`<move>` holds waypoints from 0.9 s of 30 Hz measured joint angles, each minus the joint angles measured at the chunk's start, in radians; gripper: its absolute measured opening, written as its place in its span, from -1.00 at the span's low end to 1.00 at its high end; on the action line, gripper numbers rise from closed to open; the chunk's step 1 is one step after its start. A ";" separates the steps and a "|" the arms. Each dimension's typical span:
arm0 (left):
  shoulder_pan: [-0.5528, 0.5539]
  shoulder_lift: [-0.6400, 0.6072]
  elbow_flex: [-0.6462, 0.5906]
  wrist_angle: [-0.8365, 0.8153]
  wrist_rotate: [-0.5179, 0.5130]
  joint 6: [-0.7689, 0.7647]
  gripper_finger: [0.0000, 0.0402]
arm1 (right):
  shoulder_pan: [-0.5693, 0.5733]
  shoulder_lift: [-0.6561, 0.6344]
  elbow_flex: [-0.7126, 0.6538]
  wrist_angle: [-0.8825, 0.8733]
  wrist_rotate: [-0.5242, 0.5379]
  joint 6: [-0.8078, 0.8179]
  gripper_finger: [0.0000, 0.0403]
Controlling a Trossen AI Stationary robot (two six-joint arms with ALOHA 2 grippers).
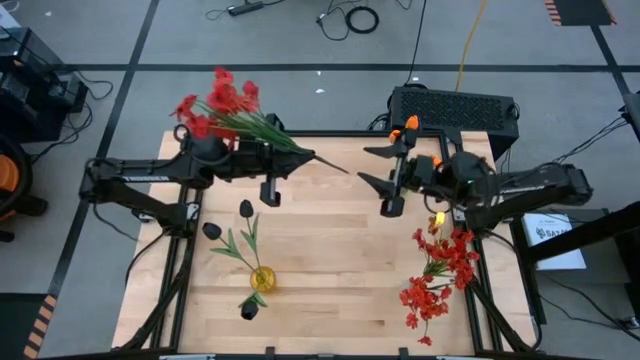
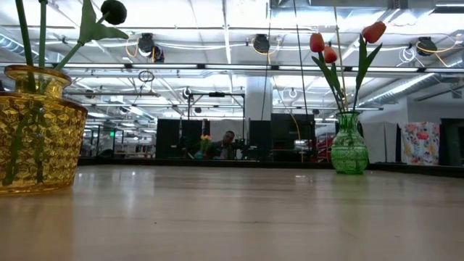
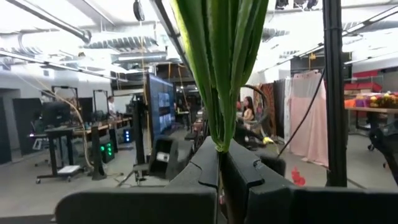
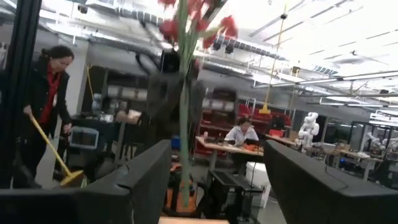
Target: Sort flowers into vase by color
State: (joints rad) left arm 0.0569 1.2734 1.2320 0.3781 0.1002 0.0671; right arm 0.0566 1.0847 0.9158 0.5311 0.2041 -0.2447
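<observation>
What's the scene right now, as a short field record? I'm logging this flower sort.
left end effector: shut on stems of red flower bunch
right end effector: open, empty, facing the left one
yellow vase: holds black flowers
green vase: holds orange tulips
other red flowers: right side, near the green vase
</observation>
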 joint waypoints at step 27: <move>-0.192 -0.003 -0.001 -0.057 0.071 -0.012 -0.99 | 0.159 -0.453 0.119 -0.932 0.087 0.357 0.23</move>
State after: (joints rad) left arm -0.1352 1.2705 1.2312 0.3206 0.1715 0.0555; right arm 0.2160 0.6318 1.0351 -0.4012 0.2914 0.1122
